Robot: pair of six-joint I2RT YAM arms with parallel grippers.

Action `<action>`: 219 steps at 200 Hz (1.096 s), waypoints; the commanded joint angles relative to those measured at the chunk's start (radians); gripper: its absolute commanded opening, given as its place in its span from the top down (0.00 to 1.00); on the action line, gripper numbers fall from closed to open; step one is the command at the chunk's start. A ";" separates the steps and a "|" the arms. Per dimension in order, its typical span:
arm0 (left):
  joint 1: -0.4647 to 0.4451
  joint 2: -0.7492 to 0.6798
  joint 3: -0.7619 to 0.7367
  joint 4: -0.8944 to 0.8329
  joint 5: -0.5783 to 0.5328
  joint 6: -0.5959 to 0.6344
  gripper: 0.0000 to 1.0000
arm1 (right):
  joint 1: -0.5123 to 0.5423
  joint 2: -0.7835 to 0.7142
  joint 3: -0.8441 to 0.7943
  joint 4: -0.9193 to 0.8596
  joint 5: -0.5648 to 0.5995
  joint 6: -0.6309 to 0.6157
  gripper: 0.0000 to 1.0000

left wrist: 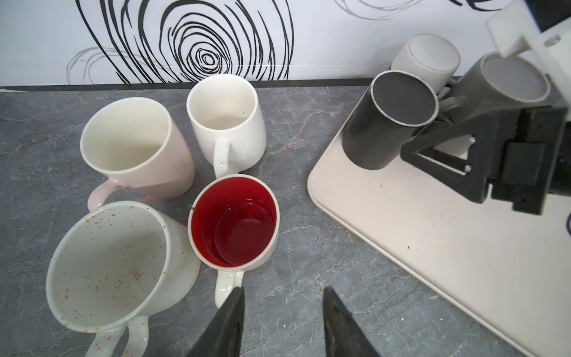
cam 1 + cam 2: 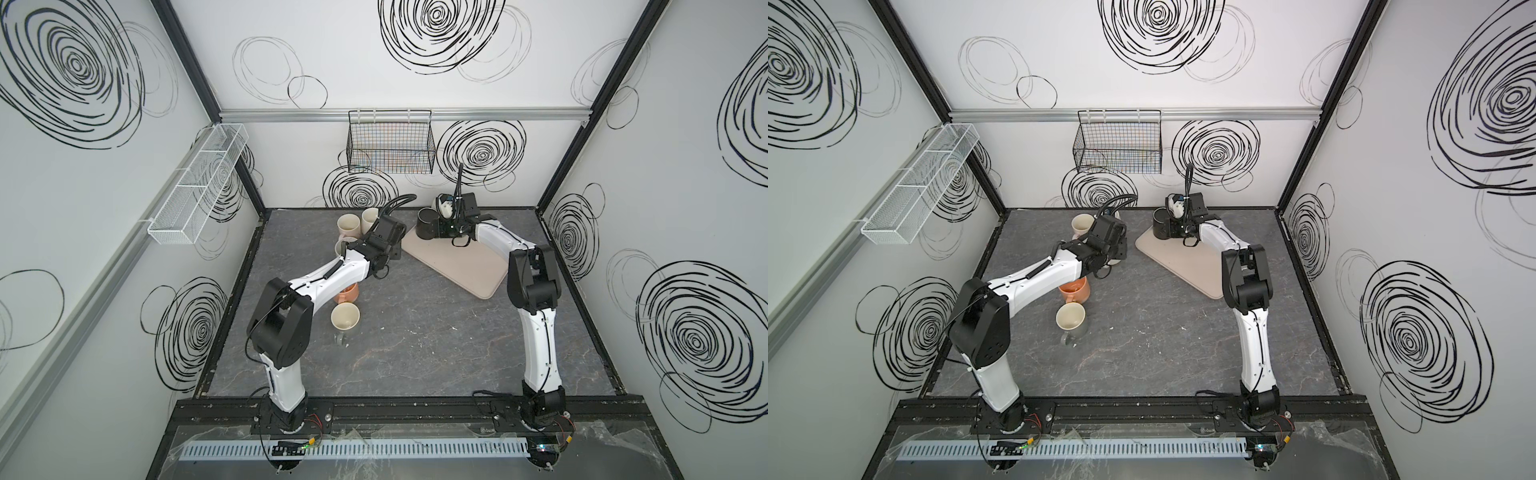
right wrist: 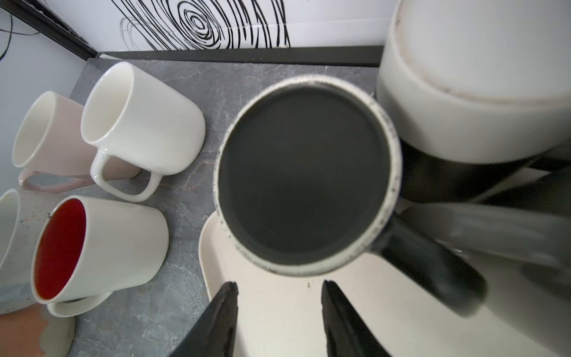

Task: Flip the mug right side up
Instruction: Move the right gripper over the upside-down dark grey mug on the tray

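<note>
A dark mug [image 3: 306, 176] stands upside down, base up, at the corner of a cream tray [image 3: 278, 312]; its handle [image 3: 432, 269] points to one side. In both top views it sits at the tray's far end [image 2: 426, 224] [image 2: 1160, 224]. My right gripper [image 3: 279, 283] hangs open just short of it, over the tray, with nothing between its fingers. A white mug [image 3: 475, 77] and a grey mug [image 3: 509, 228] stand upside down beside it. My left gripper [image 1: 283, 290] is open above bare table, next to the handle of an upright red-lined mug [image 1: 234, 219].
Upright pink [image 1: 136, 145], white [image 1: 228, 120] and speckled [image 1: 117, 262] mugs cluster by the red-lined one. An orange mug [image 2: 349, 293] and a grey mug [image 2: 345, 318] stand nearer the front, under the left arm. A black wire basket [image 2: 390, 143] and a white mesh basket [image 2: 199, 183] hang on the walls.
</note>
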 commanded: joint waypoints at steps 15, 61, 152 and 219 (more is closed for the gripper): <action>0.002 -0.039 -0.009 0.028 0.006 -0.030 0.55 | -0.022 -0.051 0.044 -0.004 0.038 -0.023 0.51; 0.009 -0.024 -0.009 0.032 0.021 -0.033 0.55 | -0.024 0.023 0.135 -0.026 0.040 -0.026 0.50; 0.024 -0.024 -0.028 0.045 0.031 -0.036 0.55 | -0.028 0.130 0.238 -0.104 0.062 -0.059 0.49; 0.022 -0.019 -0.026 0.049 0.037 -0.043 0.55 | -0.006 0.082 0.183 -0.111 0.036 -0.068 0.49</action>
